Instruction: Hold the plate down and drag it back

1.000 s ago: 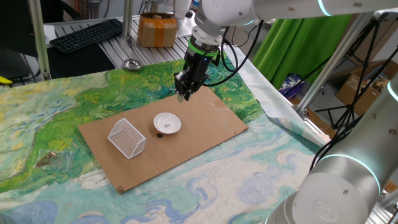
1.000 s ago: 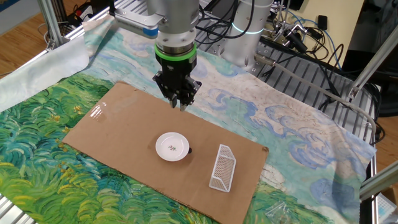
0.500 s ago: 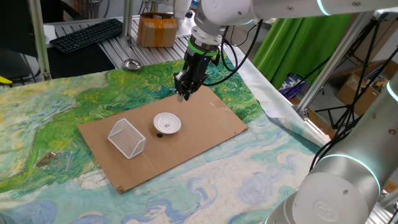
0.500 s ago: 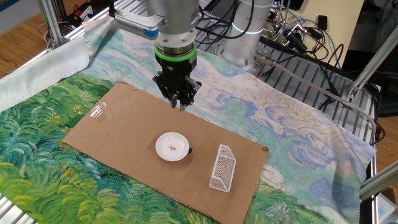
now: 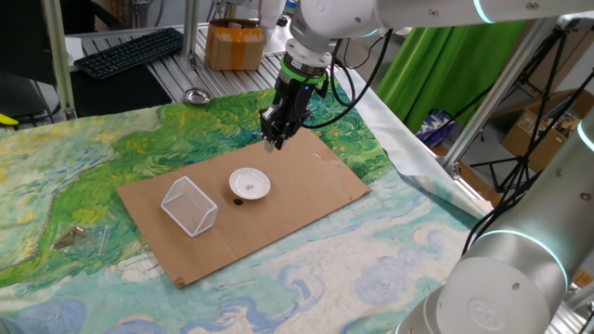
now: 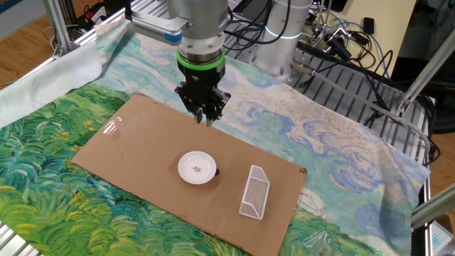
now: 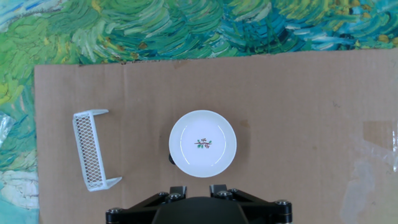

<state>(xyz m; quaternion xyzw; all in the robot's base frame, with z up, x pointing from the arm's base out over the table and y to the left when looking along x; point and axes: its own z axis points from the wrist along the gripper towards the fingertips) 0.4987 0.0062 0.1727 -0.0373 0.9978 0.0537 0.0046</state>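
The small round white shallow plate (image 5: 250, 184) (image 6: 197, 168) (image 7: 203, 144) sits flat and rim-up near the middle of a flat brown cardboard sheet (image 5: 316, 190) (image 6: 135, 139) (image 7: 298, 124); being round, it has no long axis, and the only cue to its heading is the tiny red-and-green sprig printed at its centre, which runs crosswise in the hand view. A small dark spot shows at the plate's edge. No readable writing appears on it. The black two-finger gripper (image 5: 273, 141) (image 6: 209, 121) hangs in the air above the far part of the cardboard, apart from the plate, its jaws drawn narrow and holding nothing. A white wire-mesh basket (image 5: 190, 205) (image 6: 254, 190) (image 7: 91, 149) lies tipped on its side on the cardboard near the plate, not touching it. The cardboard rests on a cloth printed with thick green, blue and yellow painted swirls (image 5: 65, 176) (image 6: 43, 135) (image 7: 186, 25) that covers the desk. A small shiny metal bowl (image 5: 195, 96) stands well apart on the desk's ribbed aluminium edge.
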